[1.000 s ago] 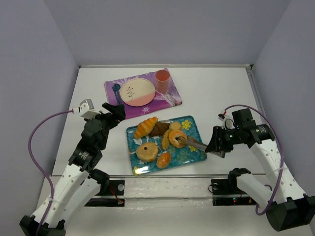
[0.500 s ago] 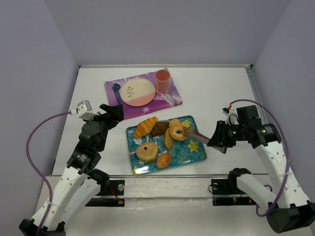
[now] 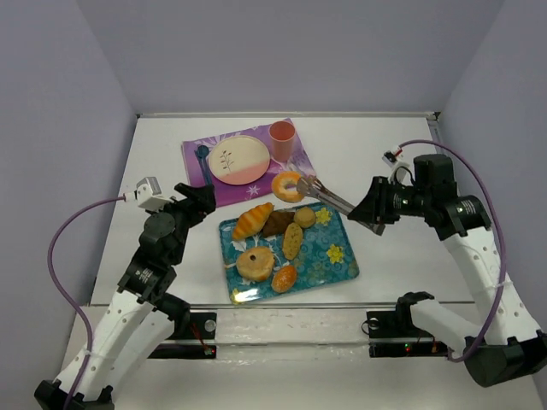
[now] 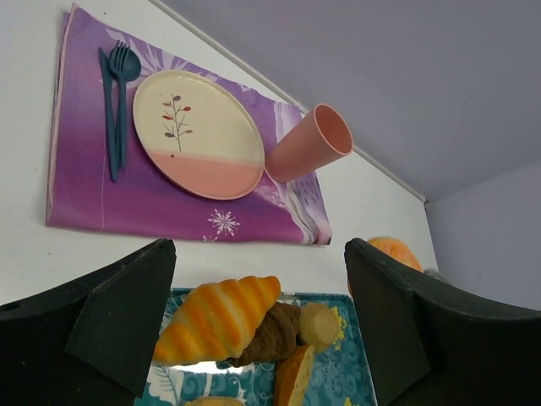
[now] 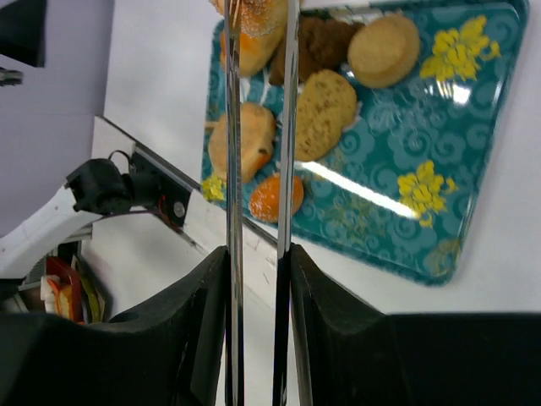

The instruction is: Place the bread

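At 12 o'clock of the tray (image 3: 338, 256): bread (image 3: 288, 185) hangs in the tongs (image 3: 329, 198) over the near edge of the mat (image 3: 256, 184), at 5 o'clock of the plate (image 3: 238, 159).
Right gripper (image 3: 374, 212): clenched on the tongs' handles.
Left gripper (image 3: 201, 195): spread wide, holding nothing.
Risk: the glossy bread looks pinched only by the tongs' tips, so it may slip and roll off the mat. A wide swing could knock the cup (image 3: 283, 135).
Writing: none legible; the plate shows only a twig drawing.
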{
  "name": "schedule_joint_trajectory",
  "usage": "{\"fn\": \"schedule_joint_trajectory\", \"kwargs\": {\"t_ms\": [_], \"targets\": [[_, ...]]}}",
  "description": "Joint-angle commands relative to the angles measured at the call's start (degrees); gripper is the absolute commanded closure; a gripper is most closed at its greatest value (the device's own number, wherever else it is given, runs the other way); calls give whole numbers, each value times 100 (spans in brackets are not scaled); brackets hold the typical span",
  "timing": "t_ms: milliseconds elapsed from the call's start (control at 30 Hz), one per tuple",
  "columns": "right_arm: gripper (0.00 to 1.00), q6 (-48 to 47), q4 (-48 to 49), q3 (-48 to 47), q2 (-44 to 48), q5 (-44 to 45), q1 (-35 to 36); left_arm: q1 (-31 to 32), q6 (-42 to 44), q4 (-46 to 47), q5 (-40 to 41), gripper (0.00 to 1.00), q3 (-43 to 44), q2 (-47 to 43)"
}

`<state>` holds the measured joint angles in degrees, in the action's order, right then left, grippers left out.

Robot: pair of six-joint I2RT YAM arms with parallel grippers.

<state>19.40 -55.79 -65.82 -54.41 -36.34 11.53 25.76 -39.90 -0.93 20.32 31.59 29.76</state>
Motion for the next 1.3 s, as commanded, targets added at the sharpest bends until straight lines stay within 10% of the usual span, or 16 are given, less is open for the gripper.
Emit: {"fn": "schedule_joint_trajectory", "kwargs": {"t_ms": [0, 600, 1267], "targets": [[93, 424, 2272, -132, -681, -199, 577, -36, 44, 278, 113, 7, 40, 47], [93, 336, 3074, -3340, -5455, 1190, 1457, -36, 44, 119, 429, 4, 49, -40], [49, 293, 2442, -3955, -5730, 1331, 1457, -36, 52, 102, 385, 1, 110, -119]]}}
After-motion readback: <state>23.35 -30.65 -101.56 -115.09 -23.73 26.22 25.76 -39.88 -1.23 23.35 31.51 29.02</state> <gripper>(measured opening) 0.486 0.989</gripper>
